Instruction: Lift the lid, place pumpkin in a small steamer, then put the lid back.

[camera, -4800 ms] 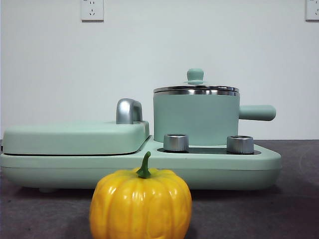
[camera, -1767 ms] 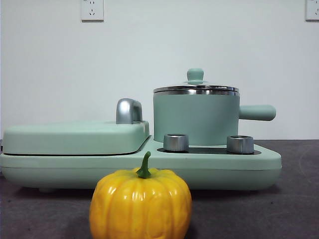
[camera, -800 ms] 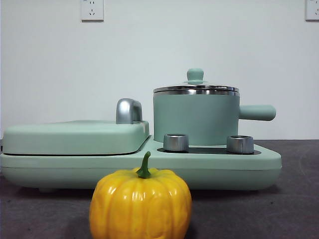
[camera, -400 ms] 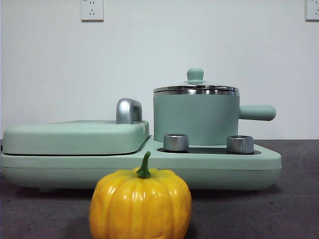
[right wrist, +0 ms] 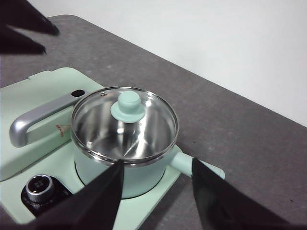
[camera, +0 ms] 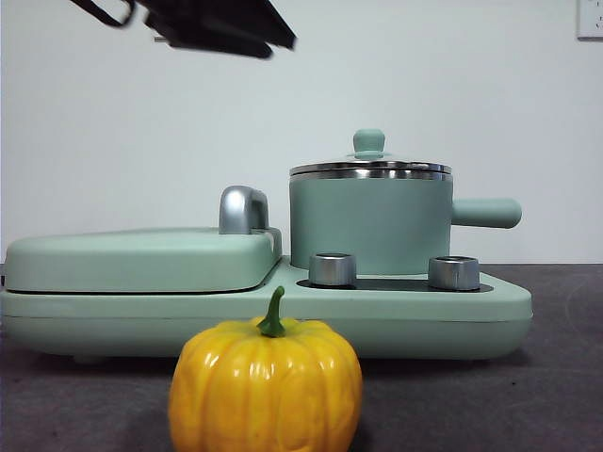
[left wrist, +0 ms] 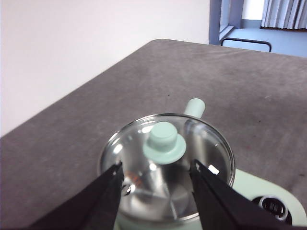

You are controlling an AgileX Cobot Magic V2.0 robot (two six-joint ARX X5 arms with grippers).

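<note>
Since the lid (camera: 369,166) sits shut on the small steamer (camera: 369,222) and the pumpkin (camera: 266,386) waits on the grey worktop (camera: 528,395) in front of the steamer, nothing's done yet by my reckoning; all three steps are left. Front view also shows a dark arm high above the steamer, against a plain white wall. Left wrist view: left tool (left wrist: 156,175) part open, hovering above and to the left of the lid's knob, holding nothing. Right wrist view: right tool (right wrist: 156,175) also part open and empty, farther off from the steamer, looking down at it on the grey worktop.
</note>
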